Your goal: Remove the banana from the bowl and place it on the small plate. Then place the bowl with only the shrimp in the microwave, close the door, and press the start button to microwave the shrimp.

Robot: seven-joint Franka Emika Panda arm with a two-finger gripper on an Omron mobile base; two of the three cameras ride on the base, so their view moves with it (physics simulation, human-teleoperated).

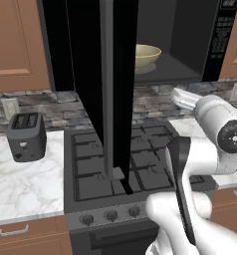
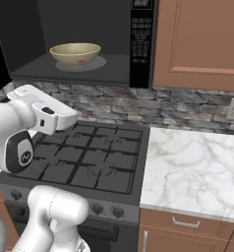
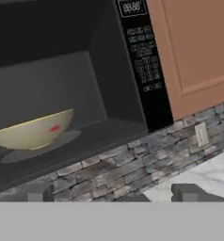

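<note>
Bowl (image 2: 75, 53) sat in microwave (image 3: 62, 70); jaws wide open, empty; next: push door (image 1: 108, 89) by its outer face, clear of the handle.

Round tan bowl (image 2: 75, 53) is set on glass turntable (image 2: 97, 63) inside black microwave (image 2: 89, 39), above gas stove (image 2: 84, 157); keypad strip (image 2: 140, 42) at right; door (image 1: 108, 94) swung open at left.

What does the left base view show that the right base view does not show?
Left base view alone: the open door with its grey bar handle, and a dark toaster on the left counter.
Right base view alone: a red spot inside the bowl.
Both: the microwave, the bowl, the stove.
</note>
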